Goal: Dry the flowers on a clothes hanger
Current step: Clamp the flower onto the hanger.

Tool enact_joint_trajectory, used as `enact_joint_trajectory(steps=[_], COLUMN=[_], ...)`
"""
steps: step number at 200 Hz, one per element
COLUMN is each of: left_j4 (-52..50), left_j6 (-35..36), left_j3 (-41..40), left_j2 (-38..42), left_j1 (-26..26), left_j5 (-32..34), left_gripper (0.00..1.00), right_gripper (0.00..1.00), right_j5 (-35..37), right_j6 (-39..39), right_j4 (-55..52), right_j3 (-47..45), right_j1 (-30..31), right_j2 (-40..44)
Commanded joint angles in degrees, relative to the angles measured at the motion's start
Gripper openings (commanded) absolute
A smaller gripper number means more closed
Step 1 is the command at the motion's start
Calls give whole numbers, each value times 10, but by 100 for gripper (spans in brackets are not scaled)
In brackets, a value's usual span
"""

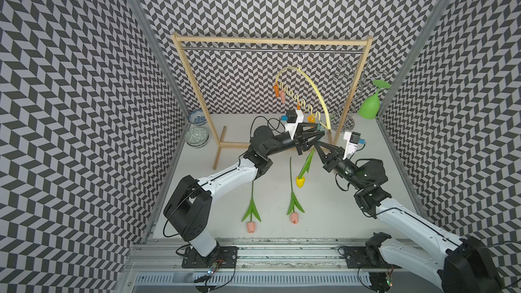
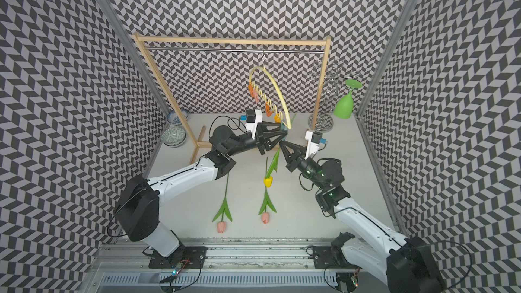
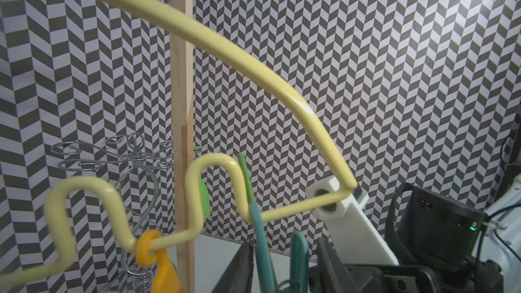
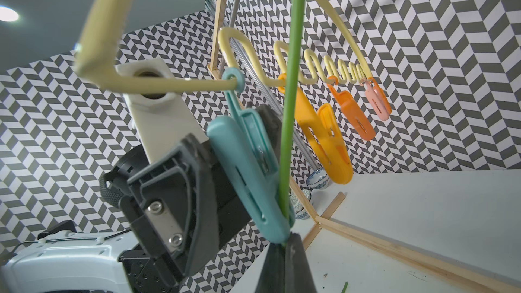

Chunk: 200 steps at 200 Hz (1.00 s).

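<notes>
The pale yellow clothes hanger (image 1: 315, 88) (image 2: 277, 88) hangs by its metal hook from the rack's rail. A blue-green peg (image 4: 248, 164) (image 3: 260, 235) at its near end pinches the green stem (image 4: 290, 80) of the yellow tulip (image 1: 300, 182) (image 2: 268, 181), whose head hangs down. My right gripper (image 4: 284, 246) (image 1: 317, 145) is shut on that stem just under the peg. My left gripper (image 3: 284, 249) (image 1: 320, 132) stands open around the peg's handles, one finger clear of them. Two pink tulips (image 1: 250, 226) (image 1: 294, 217) lie on the table.
The wooden rack (image 1: 270, 41) spans the back. A silver wire stand (image 1: 345, 102) holds an upside-down green glass (image 1: 369, 108) at back right. Two patterned bowls (image 1: 197, 116) (image 1: 197, 136) sit at back left. Orange and pink pegs (image 4: 327, 133) hang along the hanger's wavy bar.
</notes>
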<state>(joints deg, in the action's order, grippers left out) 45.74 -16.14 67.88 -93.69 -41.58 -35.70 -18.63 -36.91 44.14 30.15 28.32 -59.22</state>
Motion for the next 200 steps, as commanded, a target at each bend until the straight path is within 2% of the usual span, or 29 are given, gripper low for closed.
enact_joint_trajectory(steps=[1,57,89,125,200], left_j4=[0,-4,-3,0,-6], left_j6=[4,5,0,-3,-18], left_j3=[-8,-9,-5,-2,8], left_j2=[0,2,0,-7,-20], left_j1=[-4,-4,-5,-6,-7], left_j5=[-4,-3,-9,-19,-34], left_gripper=[45,46,56,57,57], right_gripper=[0,0,0,0,19], right_j5=[11,19,24,25,34], right_j6=[13,16,19,20,28], right_j4=[8,-2,-12,-19,-36], right_j3=[16,10,6,4,4], right_j1=[3,4,3,3,4], right_j2=[3,2,5,9,16])
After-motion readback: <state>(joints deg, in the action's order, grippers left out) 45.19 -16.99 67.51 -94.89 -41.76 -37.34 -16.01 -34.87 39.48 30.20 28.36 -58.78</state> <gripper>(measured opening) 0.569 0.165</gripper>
